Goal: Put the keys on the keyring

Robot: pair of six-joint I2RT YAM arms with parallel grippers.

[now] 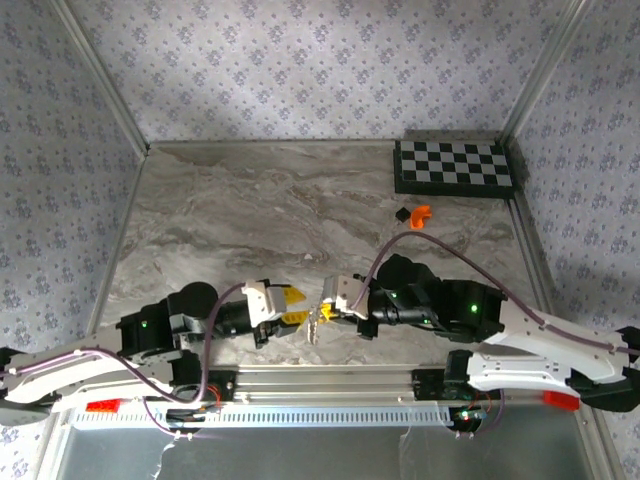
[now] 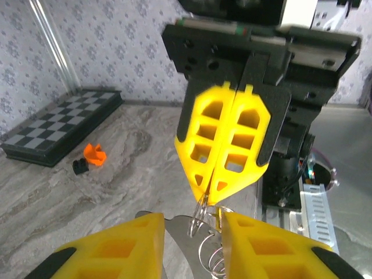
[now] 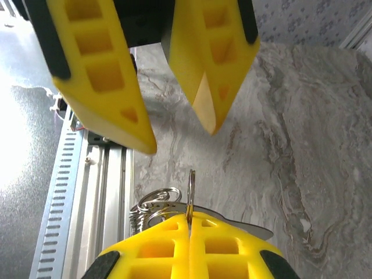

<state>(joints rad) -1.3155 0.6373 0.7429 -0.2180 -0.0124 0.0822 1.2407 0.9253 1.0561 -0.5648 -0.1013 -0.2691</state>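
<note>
My right tool [image 3: 189, 224] is clenched on the keyring [image 3: 191, 192], holding it edge-up well above the bench [image 3: 302, 145] so my left tool [image 3: 177, 136], parted and gripping nothing, faces the loop for threading.

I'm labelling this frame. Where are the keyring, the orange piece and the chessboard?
keyring [image 3: 191, 186]: right wrist view, upright edge of the loop.
orange piece [image 2: 95, 154]: left wrist view, its middle.
chessboard [image 1: 455, 167]: top external view, centre squares.
</note>
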